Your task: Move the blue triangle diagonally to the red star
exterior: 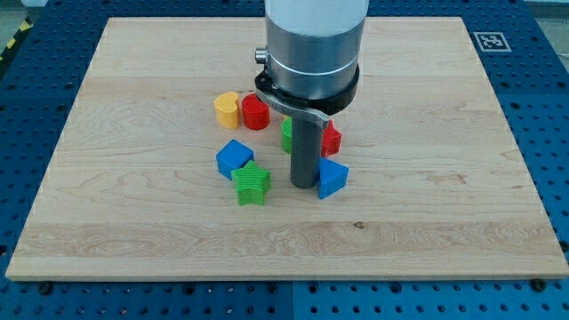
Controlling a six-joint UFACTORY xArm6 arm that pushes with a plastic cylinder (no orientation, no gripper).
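The blue triangle (332, 178) lies on the wooden board just below the red star (332, 138), which is partly hidden behind the rod. My tip (304, 184) rests on the board right at the blue triangle's left side, touching or nearly touching it. The red star sits to the upper right of my tip.
A green block (286, 134) peeks out left of the rod. A blue cube (234, 157) and a green star (252, 183) lie to the left of my tip. A yellow heart-like block (227, 109) and a red cylinder (256, 112) sit further up left.
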